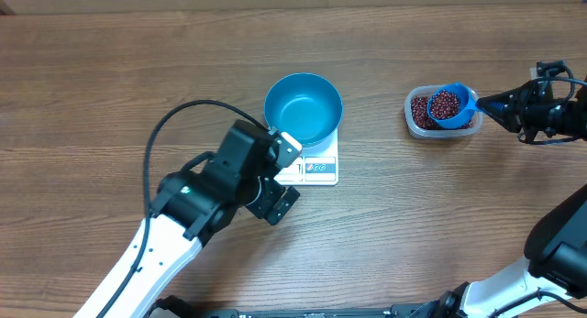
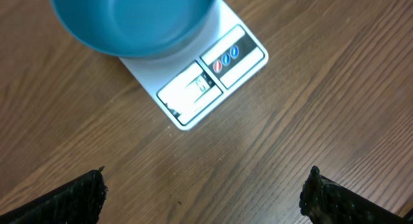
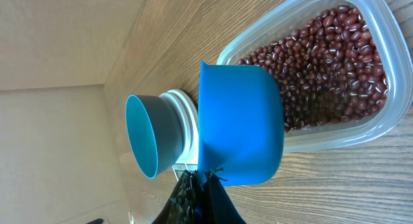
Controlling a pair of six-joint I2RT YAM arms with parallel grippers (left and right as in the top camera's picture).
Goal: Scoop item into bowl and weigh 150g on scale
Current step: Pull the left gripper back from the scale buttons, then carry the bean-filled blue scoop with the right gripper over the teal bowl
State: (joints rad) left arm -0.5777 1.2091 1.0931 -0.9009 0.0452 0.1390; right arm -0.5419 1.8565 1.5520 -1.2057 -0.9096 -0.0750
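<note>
Left pincer (image 2: 205, 188): I logged its fingers spread wide, gripping nothing, above the table (image 2: 322, 88). Scale (image 1: 321, 168): just ahead of that pincer, display facing it. Bowl (image 1: 304, 107): teal, sat on the scale's far end from that pincer. Beans (image 1: 420, 113): lay in a clear tub (image 1: 410, 100), just ahead of the right pincer (image 1: 503, 104). Scoop (image 1: 449, 105): blue, heaped with beans, held over the tub; that pincer was clamped on its handle.

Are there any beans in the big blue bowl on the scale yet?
No, the bowl shows only bare teal inside from overhead; the beans sit in the scoop and the clear tub.
</note>
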